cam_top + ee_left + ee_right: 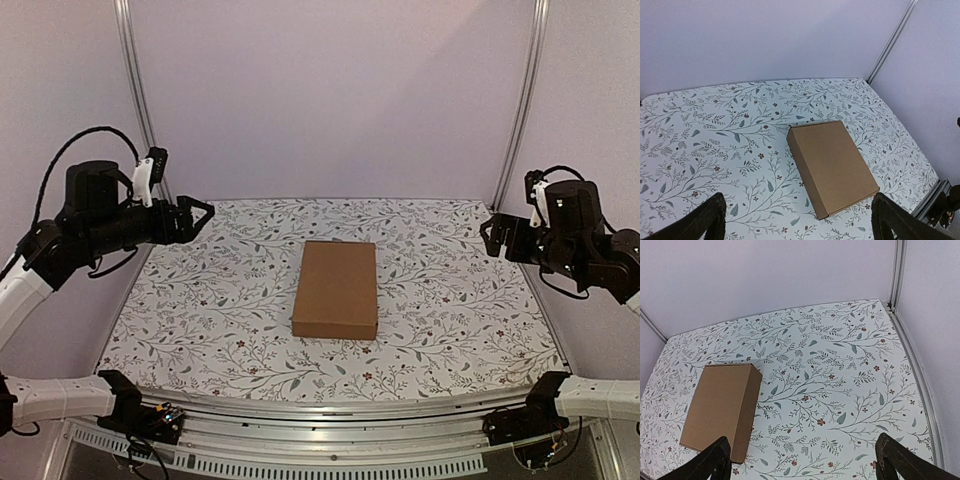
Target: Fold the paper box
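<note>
Lying on the tabletop: the paper box (335,288) is near the middle of the tabletop (200,320), well apart from all four edges.
Box shape: a shallow rectangular box of plain brown cardboard, closed, with its top flat; no flap stands up.
Box direction: the long sides run from the near edge toward the far edge, and one short side faces the arm bases.
Box contact: only the tabletop touches it; both arms are well apart from it.
Left gripper: the left gripper (205,218) hangs in the air over the left edge, well short of the far left corner, and points toward the middle.
Left claw state: released, the two fingers (710,222) stand wide apart and nothing is between them; the left wrist view shows the box beyond them.
Right gripper: the right gripper (488,235) hangs over the right edge, well short of the far right corner, and points toward the middle.
Right claw state: released and empty, the fingers (715,462) wide apart.
Tabletop cover: white, with a pattern of grey-green branches and small red flowers.
Walls: plain pale lilac behind and at both sides.
</note>
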You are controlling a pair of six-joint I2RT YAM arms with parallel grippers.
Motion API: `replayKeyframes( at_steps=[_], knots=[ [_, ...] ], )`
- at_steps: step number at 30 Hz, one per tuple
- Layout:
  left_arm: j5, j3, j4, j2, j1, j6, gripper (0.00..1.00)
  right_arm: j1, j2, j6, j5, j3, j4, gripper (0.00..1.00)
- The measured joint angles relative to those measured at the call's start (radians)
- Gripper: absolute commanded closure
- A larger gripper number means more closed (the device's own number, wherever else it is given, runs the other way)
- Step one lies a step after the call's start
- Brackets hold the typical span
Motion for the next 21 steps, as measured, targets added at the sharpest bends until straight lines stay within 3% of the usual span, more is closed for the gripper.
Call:
replayKeyframes(
  at_steps=[8, 21],
  knots=[
    [-0.007, -0.194, 0.070, -0.114, 0.000, 0.085, 0.00, 0.000, -0.099, -0.114, -0.028, -0.060, 0.005, 0.01],
    [-0.012, -0.203, 0.090, -0.122, 0.000, 0.126, 0.01, 0.000, -0.109, -0.171, -0.011, -0.094, 0.024, 0.01]
  ],
)
